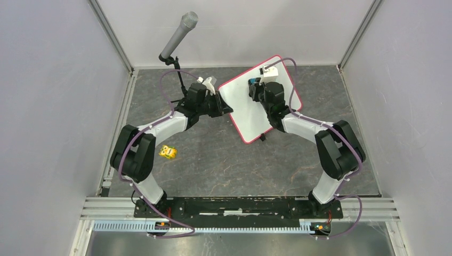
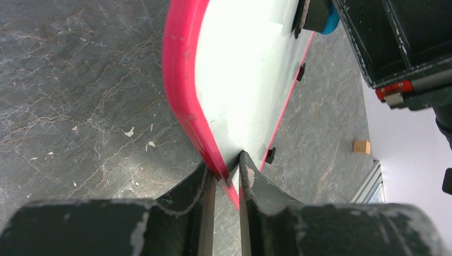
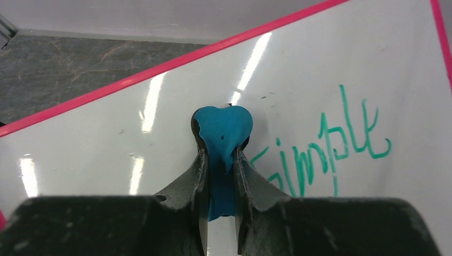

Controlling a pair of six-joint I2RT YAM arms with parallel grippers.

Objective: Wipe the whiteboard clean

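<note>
The whiteboard [image 1: 241, 109] stands tilted near the far edge of the worktop [image 1: 213, 165], a little right of its middle; it may be lifted off the surface, though that is unclear. The left gripper [image 2: 228, 166] is clenched on the board's pink frame at its left edge. The right gripper [image 3: 219, 153] grasps a blue eraser [image 3: 222, 128] pressed against the board's face, just beside the green writing [image 3: 326, 145]. A yellow block [image 1: 168, 152] lies towards the left edge.
</note>
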